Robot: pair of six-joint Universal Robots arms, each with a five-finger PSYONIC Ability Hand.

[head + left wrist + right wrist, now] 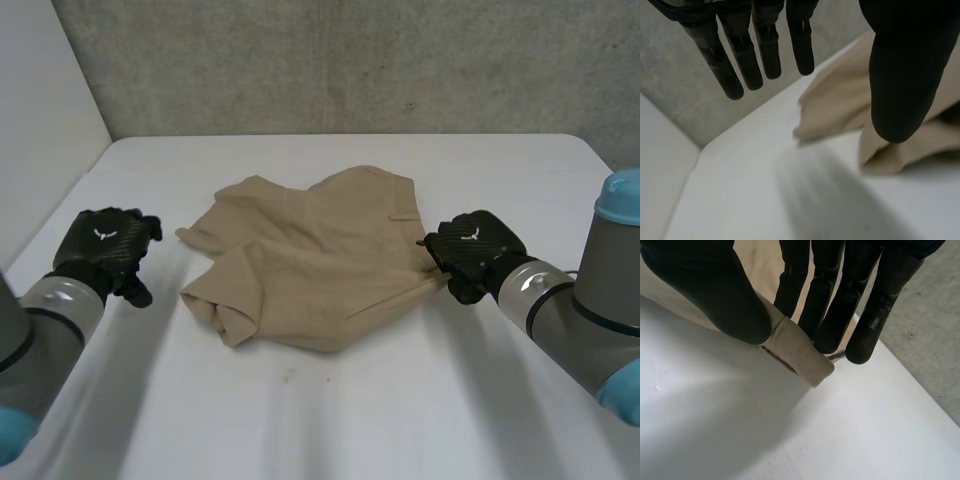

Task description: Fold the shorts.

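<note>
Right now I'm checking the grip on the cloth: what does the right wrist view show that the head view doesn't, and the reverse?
Right wrist view: the right hand pinches a folded bit of the shorts at their edge, between thumb and fingers. Head view: the whole rumpled shorts, with the left hand apart beside them. Both: right hand at the shorts' edge, white table.

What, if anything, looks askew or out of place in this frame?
Only the shorts: they lie rumpled and lopsided on the table, with a bunched fold toward the left hand, which is open and off the cloth. The right hand pinches a band-like edge on the opposite side. No spill or damage visible.
</note>
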